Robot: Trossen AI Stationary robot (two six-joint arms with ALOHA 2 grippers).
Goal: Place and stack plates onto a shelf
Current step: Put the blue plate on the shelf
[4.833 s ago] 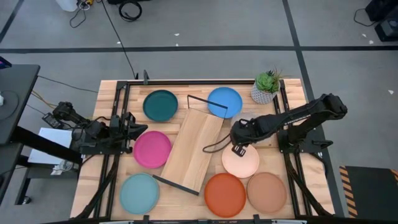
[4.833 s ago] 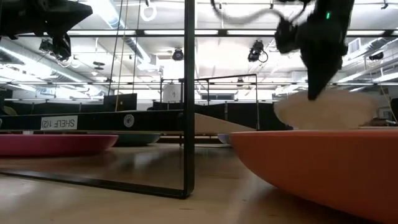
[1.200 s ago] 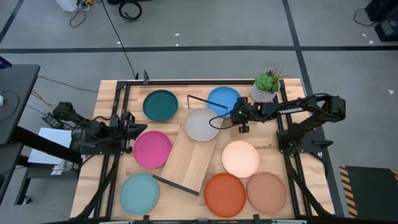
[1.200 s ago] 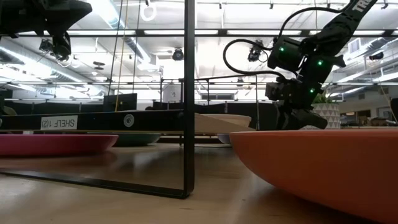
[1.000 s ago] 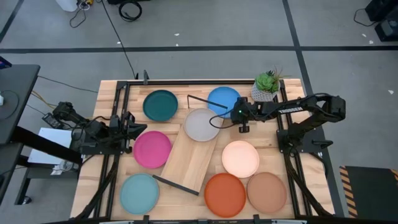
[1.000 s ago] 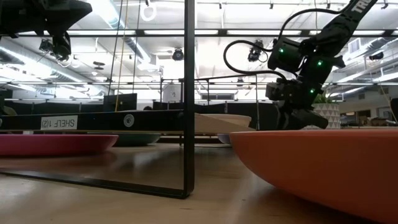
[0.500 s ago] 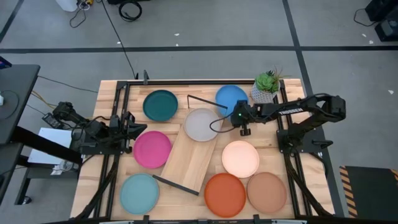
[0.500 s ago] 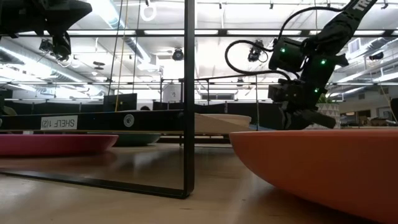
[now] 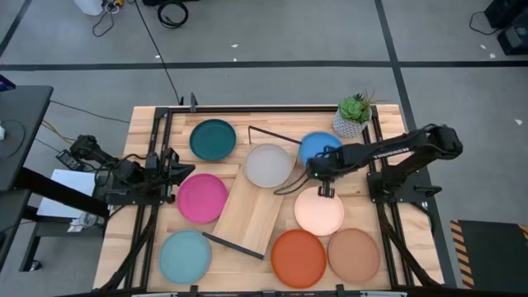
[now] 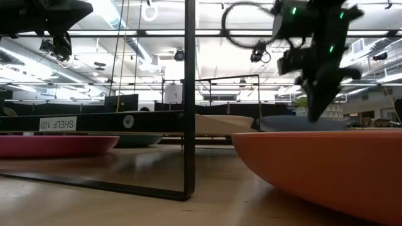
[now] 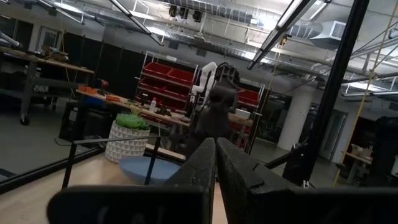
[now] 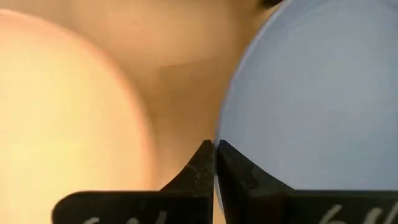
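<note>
My right gripper (image 9: 318,171) is shut on the blue plate (image 9: 320,148), which sits between the potted plant and the cream plate (image 9: 319,211). The grey plate (image 9: 268,165) lies on the far end of the shelf (image 9: 252,210), a light plank set aslant mid-table with black wire frames at both ends. The dark teal (image 9: 213,139), magenta (image 9: 202,198), light blue (image 9: 185,256), orange (image 9: 298,257) and tan-brown (image 9: 354,254) plates lie flat on the table. My left gripper (image 9: 177,172) waits shut at the table's left side. My right gripper pinches the blue plate's near rim (image 12: 225,134) between its two fingers, coming from above and pointing down. In the low view the blue plate (image 10: 295,123) sits about level at the fingertips. I cannot tell whether it is clear of the table.
A potted plant (image 9: 355,115) stands at the far right corner, close behind the blue plate. The shelf's far wire frame (image 9: 272,136) rises beside the grey plate, the near wire frame (image 9: 233,245) by the light blue plate. Bare plank shows in front of the grey plate.
My right gripper has dropped a little and moved slightly toward the table's far edge, turning to point more steeply down. The blue plate has moved from behind the shelf's far frame to a spot just beyond the cream plate.
</note>
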